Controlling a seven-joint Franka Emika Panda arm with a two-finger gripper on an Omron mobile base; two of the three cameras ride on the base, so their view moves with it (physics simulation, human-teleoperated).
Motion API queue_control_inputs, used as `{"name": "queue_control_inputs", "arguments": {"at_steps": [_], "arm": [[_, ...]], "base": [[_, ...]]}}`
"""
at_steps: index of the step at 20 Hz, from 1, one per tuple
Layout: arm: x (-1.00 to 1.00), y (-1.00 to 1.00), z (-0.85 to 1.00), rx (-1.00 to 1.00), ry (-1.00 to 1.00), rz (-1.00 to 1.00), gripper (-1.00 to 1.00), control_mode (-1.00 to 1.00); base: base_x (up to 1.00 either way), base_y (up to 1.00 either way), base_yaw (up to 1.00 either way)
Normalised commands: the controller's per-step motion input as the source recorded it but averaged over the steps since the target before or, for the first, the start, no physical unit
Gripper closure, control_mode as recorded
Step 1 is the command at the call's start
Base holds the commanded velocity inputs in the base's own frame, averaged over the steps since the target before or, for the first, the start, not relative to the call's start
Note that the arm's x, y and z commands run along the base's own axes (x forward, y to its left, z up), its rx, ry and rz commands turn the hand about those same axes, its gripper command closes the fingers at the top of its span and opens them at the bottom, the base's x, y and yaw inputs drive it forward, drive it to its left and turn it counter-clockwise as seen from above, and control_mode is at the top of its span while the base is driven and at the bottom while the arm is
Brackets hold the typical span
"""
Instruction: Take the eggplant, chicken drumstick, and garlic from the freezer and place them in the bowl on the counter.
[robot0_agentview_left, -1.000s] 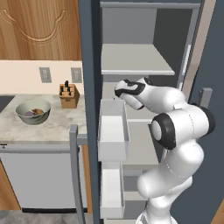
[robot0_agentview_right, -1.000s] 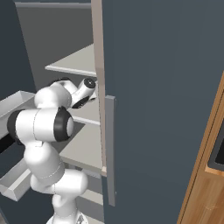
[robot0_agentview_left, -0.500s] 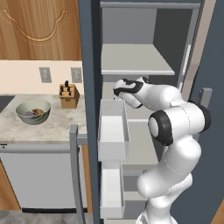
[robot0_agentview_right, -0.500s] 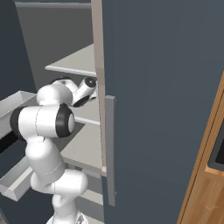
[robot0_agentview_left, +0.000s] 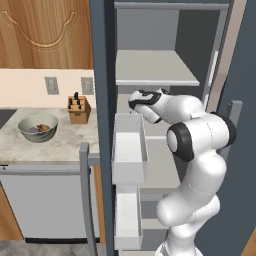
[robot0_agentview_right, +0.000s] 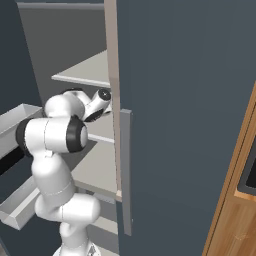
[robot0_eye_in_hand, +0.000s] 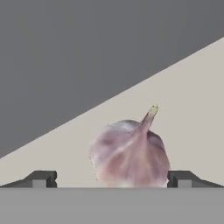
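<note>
The garlic (robot0_eye_in_hand: 130, 154), a pale purple-white bulb with its stem up, lies on a light grey freezer shelf (robot0_eye_in_hand: 188, 100). My gripper (robot0_eye_in_hand: 113, 179) is open, and its dark fingertips (robot0_eye_in_hand: 43, 179) stand wide on either side of the bulb without touching it. My hand (robot0_agentview_left: 139, 101) reaches into the dark slate-blue freezer (robot0_agentview_left: 101, 60) at the middle shelf. The grey-green bowl (robot0_agentview_left: 39, 137) stands on the marbled counter (robot0_agentview_left: 67, 144) to the left. It holds the dark eggplant (robot0_agentview_left: 33, 129) and the orange-brown chicken drumstick (robot0_agentview_left: 44, 127).
White door bins (robot0_agentview_left: 129, 152) hang on the open freezer door just below and left of my hand. The door's grey bar handle (robot0_agentview_left: 85, 195) is lower left. A knife block (robot0_agentview_left: 78, 107) stands behind the bowl. The other door (robot0_agentview_right: 180, 125) closes off the right side.
My hand has edged slightly leftward, deeper over the middle shelf. The jaws stay wide open. Nothing else has moved.
</note>
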Motion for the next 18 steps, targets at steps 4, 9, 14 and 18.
{"name": "queue_control_inputs", "arguments": {"at_steps": [4,9,14,18], "arm": [[0.11,0.0,-0.13,0.0,0.0,0.0,-1.0,-1.0],[0.06,0.0,-0.16,0.0,0.0,0.0,-1.0,-1.0],[0.0,0.0,-0.11,0.0,0.0,0.0,1.0,-1.0],[0.0,0.0,0.01,0.01,-0.1,0.0,1.0,-1.0]], "base": [[0.0,0.0,0.0],[0.0,0.0,0.0],[0.0,0.0,0.0],[0.0,0.0,0.0]]}}
